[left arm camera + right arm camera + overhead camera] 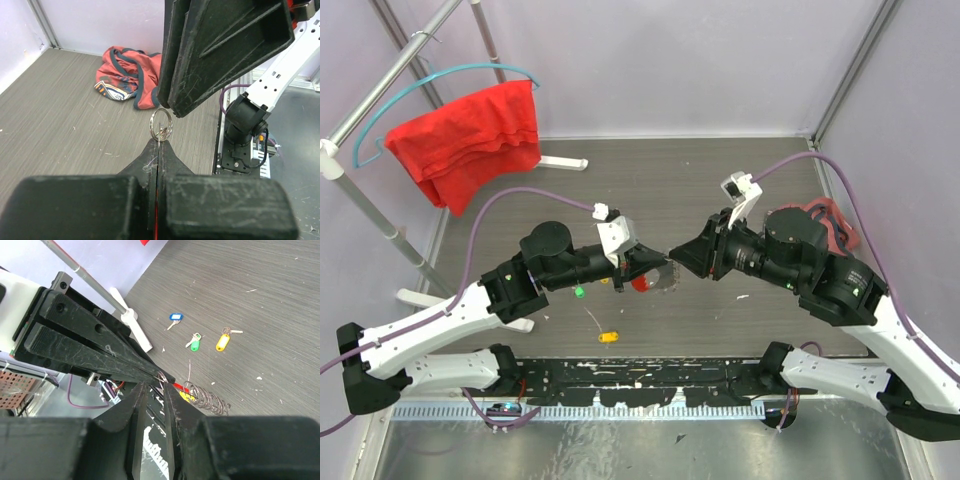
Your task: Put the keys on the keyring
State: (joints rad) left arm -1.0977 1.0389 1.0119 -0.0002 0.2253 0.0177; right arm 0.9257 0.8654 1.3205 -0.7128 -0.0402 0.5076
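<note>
My left gripper (pixel 655 266) is shut on the keyring; its red bar (pixel 639 284) shows under the jaws and the wavy wire loop (pixel 666 279) hangs beside it. In the left wrist view a red sliver (pixel 158 202) lies between the shut jaws and a small silver ring (pixel 161 124) stands at their tips (pixel 159 143). My right gripper (pixel 672 252) points tip to tip at the left one, its fingers a little apart (pixel 155 386) beside that ring. The red bar (pixel 183 387), the wire coil (pixel 208 401) and a yellow tag show there. Blue (pixel 175 317), green (pixel 194 343) and yellow (pixel 222 342) keys lie on the table.
A red cloth (pixel 470 140) hangs on a hanger on the rack at the back left; the rack's white foot (pixel 560 162) lies on the table. A crumpled orange-red cloth with dark trim (pixel 825 220) lies behind the right arm. The green (pixel 579 292) and orange (pixel 608 337) keys lie near the left arm.
</note>
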